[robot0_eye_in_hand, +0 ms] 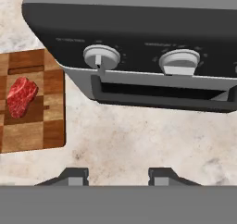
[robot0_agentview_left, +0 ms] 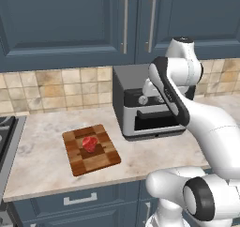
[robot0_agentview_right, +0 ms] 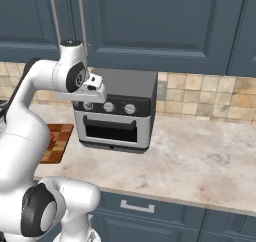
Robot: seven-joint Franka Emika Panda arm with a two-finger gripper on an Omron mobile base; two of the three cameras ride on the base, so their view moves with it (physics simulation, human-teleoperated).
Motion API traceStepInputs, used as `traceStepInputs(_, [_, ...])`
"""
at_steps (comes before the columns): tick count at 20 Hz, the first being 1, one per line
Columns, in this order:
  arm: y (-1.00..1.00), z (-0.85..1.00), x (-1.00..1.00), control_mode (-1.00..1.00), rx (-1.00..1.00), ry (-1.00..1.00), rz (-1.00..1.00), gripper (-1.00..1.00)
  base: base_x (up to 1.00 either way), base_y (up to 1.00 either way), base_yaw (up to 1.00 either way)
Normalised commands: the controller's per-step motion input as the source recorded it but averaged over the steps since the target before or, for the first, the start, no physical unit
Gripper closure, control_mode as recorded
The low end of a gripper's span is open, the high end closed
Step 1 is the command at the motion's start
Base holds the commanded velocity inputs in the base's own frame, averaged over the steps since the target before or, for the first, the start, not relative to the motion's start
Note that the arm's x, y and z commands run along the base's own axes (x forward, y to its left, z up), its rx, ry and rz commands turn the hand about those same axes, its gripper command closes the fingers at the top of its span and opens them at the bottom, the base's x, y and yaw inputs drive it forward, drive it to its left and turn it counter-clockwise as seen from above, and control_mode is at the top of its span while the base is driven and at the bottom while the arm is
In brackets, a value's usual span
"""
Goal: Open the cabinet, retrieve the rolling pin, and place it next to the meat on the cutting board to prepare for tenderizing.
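The gripper (robot0_eye_in_hand: 118,176) is hanging with its jaws parted and grasping nothing, looking down over the counter (robot0_eye_in_hand: 139,140) before the toaster oven (robot0_eye_in_hand: 139,47). The cabinet (robot0_agentview_left: 93,24) above is standing shut, presumably hiding the rolling pin, while the meat (robot0_eye_in_hand: 21,96) is lying on the cutting board (robot0_eye_in_hand: 51,130); opening is the step in hand, calling for a reach up to a door handle (robot0_agentview_left: 124,22)

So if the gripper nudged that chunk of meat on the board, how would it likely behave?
The meat looks lumpy and flat-bottomed, so it would probably slide or drag, not roll. It seems soft and raw, likely to give under the fingers and be slippery. It is small beside the cutting board, so probably light.
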Motion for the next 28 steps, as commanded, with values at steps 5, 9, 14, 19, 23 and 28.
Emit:
traceStepInputs(5, [0.0, 0.0, -0.13, -1.0, 0.0, -0.04, 0.0, -1.0, 0.0, 0.0, 0.0])
traceStepInputs(9, [0.01, 0.0, -0.27, -1.0, 0.0, -0.03, 0.0, -1.0, 0.0, 0.0, 0.0])
traceStepInputs(14, [0.0, 0.1, -0.33, -1.0, 0.02, -0.19, -0.01, -1.0, 0.0, 0.0, 0.0])
traceStepInputs(19, [0.0, 0.44, -0.38, -1.0, 0.08, -0.26, -0.03, -1.0, 0.0, 0.0, 0.0])
traceStepInputs(23, [0.06, 0.49, -0.32, -1.0, 0.05, -0.32, -0.03, -1.0, 0.0, 0.0, 0.0])
traceStepInputs(28, [0.08, 0.6, -0.17, -1.0, 0.04, -0.31, -0.05, -1.0, 0.0, 0.0, 0.0])
